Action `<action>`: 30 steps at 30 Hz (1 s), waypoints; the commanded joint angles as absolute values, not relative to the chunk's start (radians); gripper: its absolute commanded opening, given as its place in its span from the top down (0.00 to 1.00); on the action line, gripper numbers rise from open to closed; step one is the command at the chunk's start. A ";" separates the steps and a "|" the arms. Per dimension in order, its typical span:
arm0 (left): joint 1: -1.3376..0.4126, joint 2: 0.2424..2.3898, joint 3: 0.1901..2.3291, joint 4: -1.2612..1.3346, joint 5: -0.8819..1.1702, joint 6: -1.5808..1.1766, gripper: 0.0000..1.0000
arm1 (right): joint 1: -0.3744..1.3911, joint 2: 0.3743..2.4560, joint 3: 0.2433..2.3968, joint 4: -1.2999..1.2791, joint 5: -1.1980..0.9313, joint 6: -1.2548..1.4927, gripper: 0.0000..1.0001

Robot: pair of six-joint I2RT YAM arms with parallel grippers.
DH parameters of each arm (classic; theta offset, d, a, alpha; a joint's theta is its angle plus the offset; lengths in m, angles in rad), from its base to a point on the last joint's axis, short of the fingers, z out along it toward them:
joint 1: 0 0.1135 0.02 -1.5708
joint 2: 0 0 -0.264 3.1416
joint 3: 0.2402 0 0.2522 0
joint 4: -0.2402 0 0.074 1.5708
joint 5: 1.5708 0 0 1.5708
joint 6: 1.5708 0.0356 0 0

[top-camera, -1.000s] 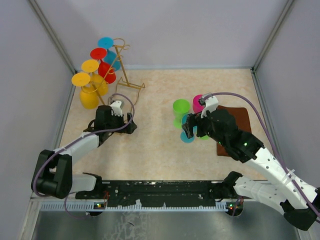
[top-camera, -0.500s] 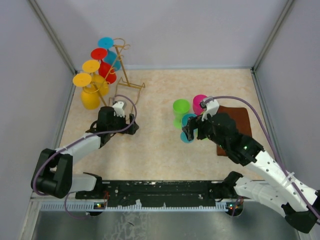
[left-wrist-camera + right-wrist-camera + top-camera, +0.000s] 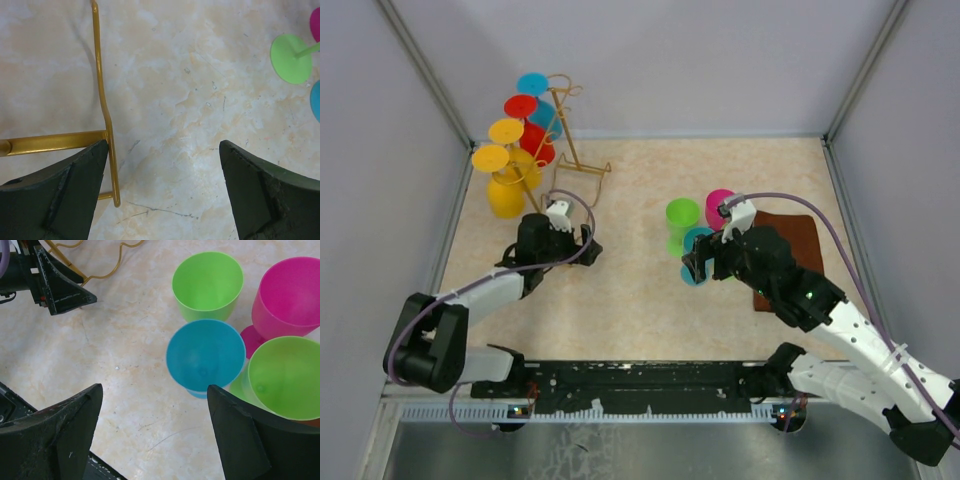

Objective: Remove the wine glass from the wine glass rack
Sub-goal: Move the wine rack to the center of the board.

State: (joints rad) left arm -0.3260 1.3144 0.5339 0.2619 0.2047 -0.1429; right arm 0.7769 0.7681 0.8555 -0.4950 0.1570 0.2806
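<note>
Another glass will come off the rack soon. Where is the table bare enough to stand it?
Bare table lies between the rack and the standing glasses, and along the back wall beyond them. Crowded: those glasses, the brown mat and the right tool among them.

- The wine glass rack's (image 3: 567, 140) wire base ran just beside one of the left fingers (image 3: 60, 195), hemming in that side.
- Bare surface (image 3: 630, 200) lay open between the rack and the upright cups (image 3: 682, 216).
</note>
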 commanded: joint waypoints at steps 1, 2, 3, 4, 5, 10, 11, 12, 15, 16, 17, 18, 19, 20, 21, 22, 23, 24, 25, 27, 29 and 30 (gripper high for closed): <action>-0.354 1.371 0.539 0.342 0.287 -0.225 0.03 | 0.780 0.762 0.901 -0.484 0.183 0.272 0.15; -0.363 1.382 0.544 0.340 0.293 -0.234 0.03 | 0.781 0.762 0.905 -0.491 0.189 0.276 0.15; -0.373 1.391 0.552 0.339 0.300 -0.238 0.03 | 0.781 0.762 0.911 -0.500 0.191 0.280 0.15; -0.385 1.399 0.555 0.342 0.304 -0.241 0.03 | 0.781 0.760 0.914 -0.507 0.195 0.284 0.15; -0.396 1.409 0.560 0.343 0.305 -0.243 0.03 | 0.781 0.758 0.916 -0.515 0.201 0.289 0.15; -0.446 1.434 0.588 0.333 0.267 -0.258 0.04 | 0.782 0.740 0.913 -0.532 0.227 0.312 0.15; -0.456 1.437 0.594 0.332 0.252 -0.259 0.04 | 0.781 0.736 0.910 -0.532 0.233 0.315 0.15; -0.466 1.438 0.602 0.327 0.239 -0.262 0.04 | 0.781 0.734 0.909 -0.533 0.235 0.318 0.15; -0.504 1.445 0.622 0.319 0.205 -0.269 0.04 | 0.781 0.733 0.906 -0.532 0.242 0.322 0.15; -0.516 1.446 0.627 0.317 0.195 -0.274 0.03 | 0.781 0.734 0.906 -0.533 0.244 0.322 0.15; -0.528 1.448 0.633 0.316 0.186 -0.278 0.03 | 0.781 0.737 0.906 -0.534 0.246 0.322 0.14; -0.540 1.449 0.638 0.314 0.178 -0.280 0.03 | 0.781 0.739 0.908 -0.535 0.249 0.322 0.14; -0.555 1.450 0.643 0.309 0.169 -0.282 0.03 | 0.781 0.739 0.909 -0.535 0.251 0.322 0.14; -0.562 1.450 0.645 0.305 0.160 -0.282 0.03 | 0.781 0.741 0.911 -0.537 0.253 0.322 0.14; -0.571 1.448 0.648 0.301 0.151 -0.285 0.03 | 0.781 0.741 0.910 -0.538 0.254 0.323 0.14; -0.577 1.448 0.651 0.290 0.143 -0.290 0.03 | 0.782 0.740 0.911 -0.538 0.257 0.323 0.14; -0.586 1.443 0.653 0.283 0.134 -0.293 0.03 | 0.781 0.739 0.912 -0.540 0.258 0.324 0.14; -0.593 1.436 0.653 0.277 0.126 -0.293 0.03 | 0.781 0.740 0.913 -0.541 0.259 0.326 0.14; -0.599 1.429 0.653 0.269 0.116 -0.293 0.02 | 0.781 0.739 0.915 -0.543 0.262 0.327 0.14; -0.610 1.411 0.653 0.256 0.102 -0.294 0.02 | 0.781 0.738 0.915 -0.546 0.265 0.332 0.14; -0.626 1.391 0.652 0.244 0.098 -0.293 0.02 | 0.781 0.738 0.914 -0.545 0.267 0.337 0.14; -0.635 1.380 0.648 0.239 0.093 -0.290 0.02 | 0.781 0.738 0.914 -0.545 0.267 0.339 0.14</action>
